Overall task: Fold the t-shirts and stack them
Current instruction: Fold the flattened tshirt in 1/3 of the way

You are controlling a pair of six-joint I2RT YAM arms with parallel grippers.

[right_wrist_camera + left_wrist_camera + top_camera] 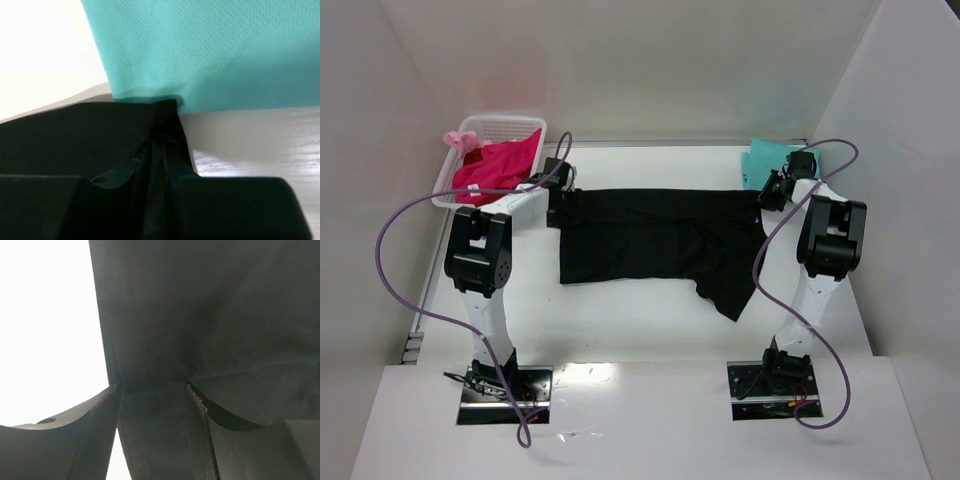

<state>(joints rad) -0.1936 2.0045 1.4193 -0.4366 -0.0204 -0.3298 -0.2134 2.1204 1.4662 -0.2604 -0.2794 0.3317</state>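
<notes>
1. Three t-shirts are in view: one black t-shirt (650,235), one teal t-shirt (767,160) and one magenta-pink t-shirt (500,170). There is also one white lattice plastic basket (505,124), two arms and two purple cables (382,245).
2. The magenta-pink shirt lies crumpled inside the basket. A paler pink scrap of cloth (460,140) sits on the basket's far left corner.
3. The black shirt lies just to the right of the basket. It is stretched sideways in a long band, and one loose part sags toward the near side.
4. The teal shirt lies well apart from the basket, beyond the black shirt's far end, near the right wall.
5. The white table (620,320) is smooth, with a faint wood grain, and is shut in by plain white walls (650,60).
6. The left gripper (560,200) is just beside the basket's right side. Its fingers (60,445) stand fairly wide, open over the black cloth.
7. The right gripper (770,192) is at the black shirt's end away from the basket. Its fingers are narrow and pinch the black hem, just short of the fine-meshed teal fabric.
</notes>
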